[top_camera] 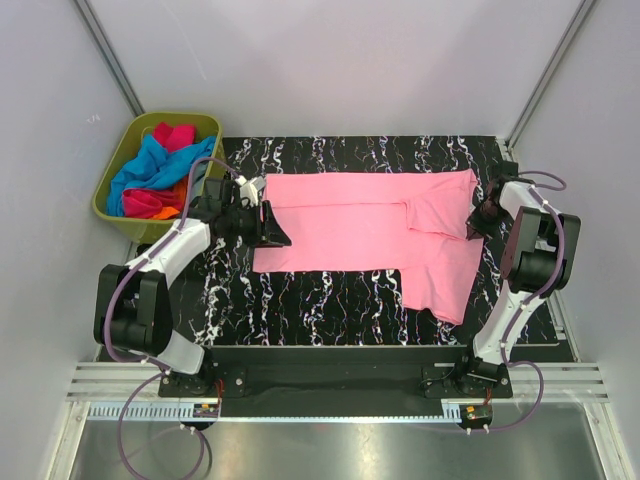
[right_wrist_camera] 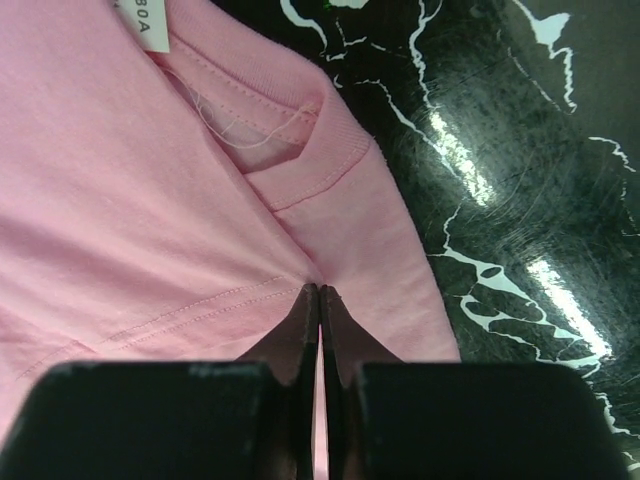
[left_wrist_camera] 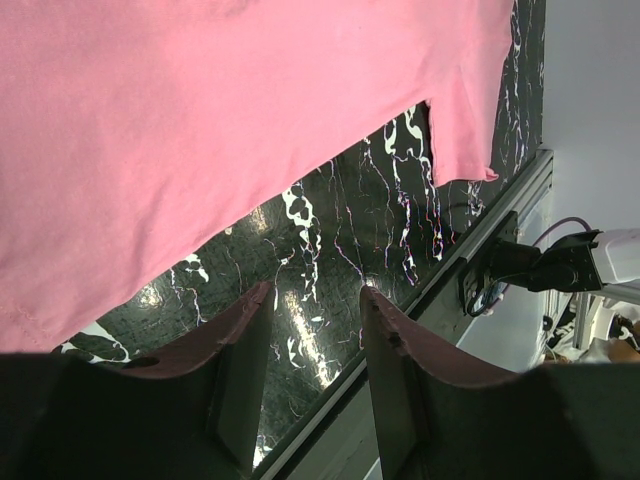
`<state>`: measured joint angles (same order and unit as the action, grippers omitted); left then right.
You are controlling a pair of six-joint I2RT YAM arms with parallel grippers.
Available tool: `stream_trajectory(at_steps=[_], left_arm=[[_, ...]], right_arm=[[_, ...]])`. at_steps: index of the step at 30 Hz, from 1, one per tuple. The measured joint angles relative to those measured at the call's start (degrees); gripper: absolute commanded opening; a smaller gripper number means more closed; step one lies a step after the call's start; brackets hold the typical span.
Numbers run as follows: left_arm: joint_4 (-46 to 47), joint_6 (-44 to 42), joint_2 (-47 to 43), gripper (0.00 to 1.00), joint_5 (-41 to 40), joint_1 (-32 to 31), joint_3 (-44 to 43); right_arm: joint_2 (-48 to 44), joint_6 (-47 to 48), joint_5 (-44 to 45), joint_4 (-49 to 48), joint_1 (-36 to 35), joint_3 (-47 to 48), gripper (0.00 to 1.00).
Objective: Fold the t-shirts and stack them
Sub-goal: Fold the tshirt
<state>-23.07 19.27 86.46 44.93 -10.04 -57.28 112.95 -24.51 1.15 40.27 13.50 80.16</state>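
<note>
I can read only one marking: "80A", cut off at the upper left of the right wrist view, on the white neck tag (right_wrist_camera: 140, 22) of the light pink t-shirt (right_wrist_camera: 120, 200).

I am running this from afar in a robotics lab test cell. Plain white panel walls (top_camera: 340, 60) box in the bench, held by bare aluminium frame posts (top_camera: 108, 55). Two white-and-black robot arms (top_camera: 165, 262) are bolted to a black base bar (top_camera: 330, 362) at the edge of a black, white-veined tabletop (top_camera: 330, 300). Slotted aluminium rails (top_camera: 120, 378) and loose purple cables (top_camera: 130, 450) run beside them. Crumpled t-shirts (top_camera: 150, 172) fill an olive-green plastic bin (top_camera: 115, 218).
</note>
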Motion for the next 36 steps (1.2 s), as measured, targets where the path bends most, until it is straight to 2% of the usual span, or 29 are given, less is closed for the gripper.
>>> stream_trajectory(at_steps=[6,11,19,28,36], left_arm=[[0.0,0.0,0.0,0.44,0.5,0.4,0.0],[0.0,0.0,0.0,0.44,0.9,0.7,0.0],[0.0,0.0,0.5,0.44,1.2,0.9,0.0],[0.0,0.0,1.8,0.44,1.4,0.9,0.0],[0.0,0.0,1.8,0.44,1.4,1.3,0.0]], right_arm=[[0.0,0.4,1.7,0.0,0.0,0.0,0.08],[0.1,1.7,2.8,1.1,0.0,0.0,0.27],[-0.4,2.1,2.5,6.0,-1.1,5.6,0.29],[3.5,0.3,-2.6,3.8,-13.4,14.4,0.29],[9.1,-1.6,-6.8,3.4,-15.9,15.6,0.25]])
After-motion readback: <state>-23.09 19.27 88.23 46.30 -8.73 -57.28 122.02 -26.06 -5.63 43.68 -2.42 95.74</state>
